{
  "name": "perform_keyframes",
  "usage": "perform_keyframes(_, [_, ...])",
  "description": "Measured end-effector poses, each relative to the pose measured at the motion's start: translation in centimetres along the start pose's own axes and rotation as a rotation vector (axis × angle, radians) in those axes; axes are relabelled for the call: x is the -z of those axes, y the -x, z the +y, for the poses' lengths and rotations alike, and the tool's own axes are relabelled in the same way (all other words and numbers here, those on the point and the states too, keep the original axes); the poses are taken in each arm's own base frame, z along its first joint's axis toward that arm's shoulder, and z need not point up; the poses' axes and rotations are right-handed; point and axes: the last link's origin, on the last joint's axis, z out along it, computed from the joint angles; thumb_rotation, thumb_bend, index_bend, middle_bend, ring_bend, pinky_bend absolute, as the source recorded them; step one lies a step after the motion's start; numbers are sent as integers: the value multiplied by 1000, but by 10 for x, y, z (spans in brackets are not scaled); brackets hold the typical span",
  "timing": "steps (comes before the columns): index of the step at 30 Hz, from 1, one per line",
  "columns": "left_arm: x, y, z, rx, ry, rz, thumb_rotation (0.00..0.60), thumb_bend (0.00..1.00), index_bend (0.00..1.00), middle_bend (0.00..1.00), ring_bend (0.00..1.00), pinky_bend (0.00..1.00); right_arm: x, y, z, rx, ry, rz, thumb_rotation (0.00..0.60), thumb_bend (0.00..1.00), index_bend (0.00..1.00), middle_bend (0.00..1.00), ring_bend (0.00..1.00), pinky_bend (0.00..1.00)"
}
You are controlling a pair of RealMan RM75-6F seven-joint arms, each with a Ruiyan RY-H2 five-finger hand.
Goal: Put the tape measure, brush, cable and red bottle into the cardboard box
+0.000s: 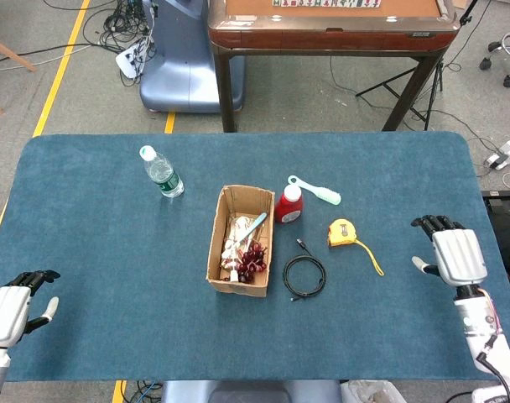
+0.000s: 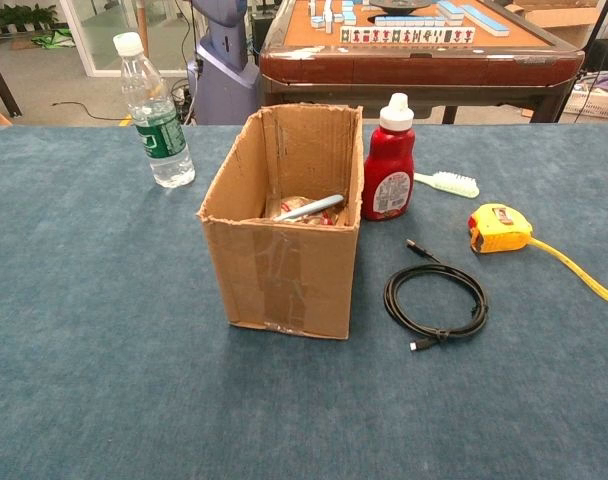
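Observation:
An open cardboard box (image 1: pixel 241 240) (image 2: pixel 284 225) stands mid-table with a pen and other items inside. The red bottle (image 1: pixel 288 204) (image 2: pixel 389 173) stands upright just right of it. Behind the bottle lies a pale green brush (image 1: pixel 315 191) (image 2: pixel 446 183). A yellow tape measure (image 1: pixel 343 232) (image 2: pixel 500 228) with its yellow wrist strap trailing out lies further right. A coiled black cable (image 1: pixel 304 274) (image 2: pixel 435 299) lies in front of the bottle. My right hand (image 1: pixel 450 252) hovers at the table's right edge, fingers apart, holding nothing. At the front left corner, my left hand (image 1: pixel 10 306) is empty too. Neither hand shows in the chest view.
A clear water bottle (image 1: pixel 161 172) (image 2: pixel 154 113) stands left of the box. The blue table (image 1: pixel 112 252) ends just beyond both hands. Behind it stand a wooden mahjong table (image 1: pixel 330 25) and a blue-grey machine base (image 1: pixel 184 59).

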Motion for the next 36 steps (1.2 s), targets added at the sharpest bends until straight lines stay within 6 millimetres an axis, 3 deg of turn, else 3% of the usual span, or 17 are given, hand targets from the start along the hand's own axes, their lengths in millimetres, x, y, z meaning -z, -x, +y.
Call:
perform_keyframes(11, [0, 0, -2, 2, -18, -12, 600, 354, 335, 406, 346, 550, -79, 8, -35, 61, -43, -162, 600, 0, 204, 200, 170, 352])
perform_keyframes(16, [1, -2, -3, 9, -26, -10, 600, 354, 335, 406, 346, 550, -100, 21, -54, 56, -67, -219, 600, 0, 204, 199, 170, 349])
perform_keyframes(25, [2, -5, -5, 19, -36, -4, 600, 354, 335, 406, 346, 550, -109, 49, -84, 98, -137, -305, 600, 0, 204, 199, 170, 348])
perform_keyframes(36, [3, -6, -6, 19, -43, -7, 600, 354, 335, 406, 346, 550, -116, 70, -98, 133, -164, -350, 600, 0, 204, 199, 170, 347])
